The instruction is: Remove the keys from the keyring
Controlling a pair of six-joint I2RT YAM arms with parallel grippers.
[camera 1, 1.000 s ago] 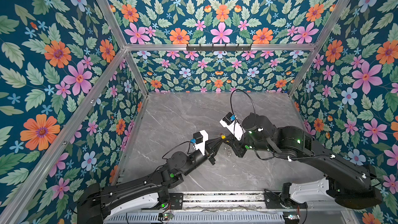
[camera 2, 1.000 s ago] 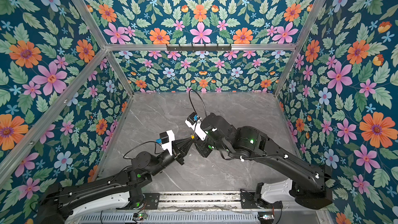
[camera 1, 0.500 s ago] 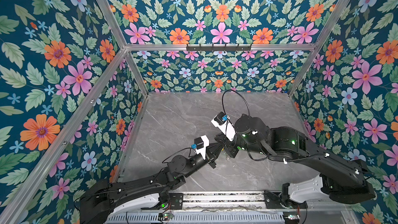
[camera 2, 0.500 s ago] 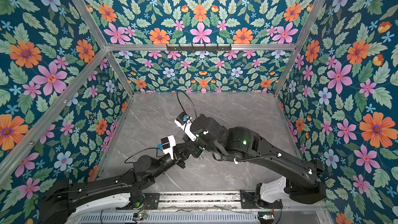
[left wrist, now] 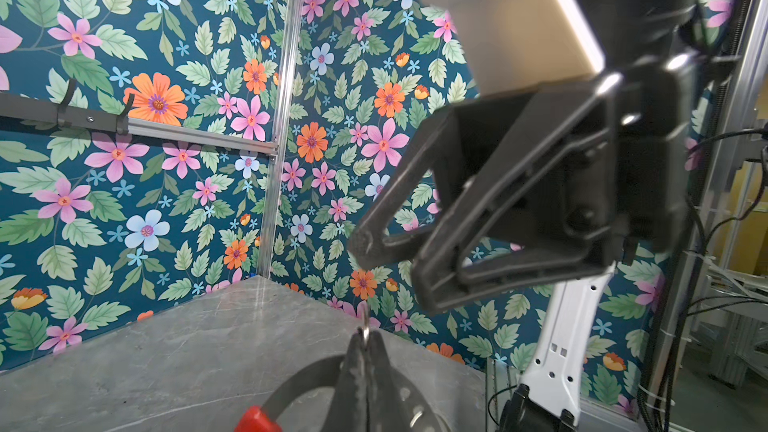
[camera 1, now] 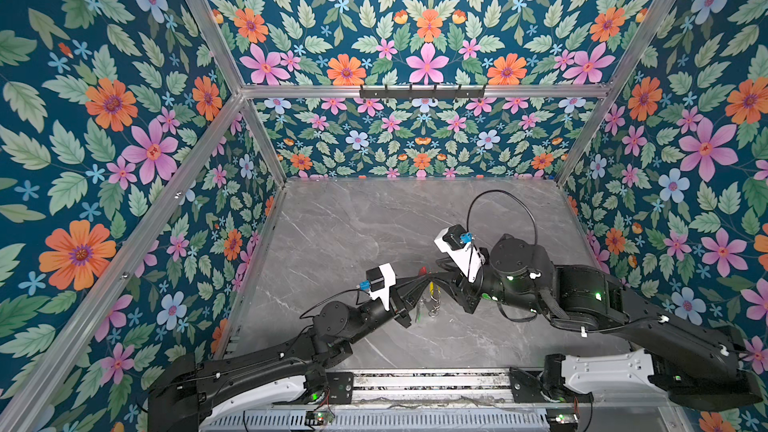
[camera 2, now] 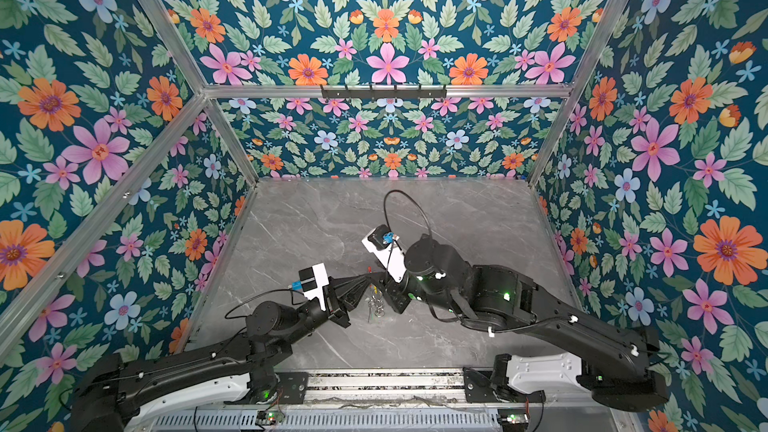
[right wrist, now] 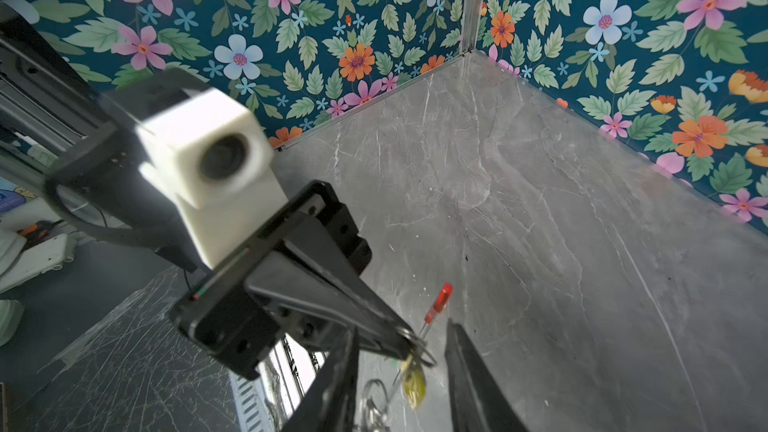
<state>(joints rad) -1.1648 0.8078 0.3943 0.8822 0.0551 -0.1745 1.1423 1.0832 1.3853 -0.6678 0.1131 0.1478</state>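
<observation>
My left gripper (camera 1: pixel 424 278) is shut on the keyring high above the marble table; a thin silver ring edge (left wrist: pixel 364 326) pokes out past its tips. The keyring's red sleeve (right wrist: pixel 441 300) sticks up beside the tips, also in a top view (camera 1: pixel 422 271) and the left wrist view (left wrist: pixel 253 419). A yellow key (right wrist: pixel 414 384) dangles under the tips, seen too in a top view (camera 1: pixel 432 286), with silver rings (camera 1: pixel 433 308) hanging lower. My right gripper (right wrist: pixel 402 328) is open, one finger on each side of the yellow key and the left tips, touching nothing.
Grey marble tabletop (camera 1: pixel 374 222) inside floral walls on three sides. A black hook rail (camera 1: pixel 422 91) runs along the back wall. The right wrist cable (camera 1: pixel 498 201) loops above the table. The two arms meet tip to tip near the table's middle front.
The right gripper's jaws have spread apart. The right gripper swung left half a second ago and has come back to the right, still tip to tip with the left one.
</observation>
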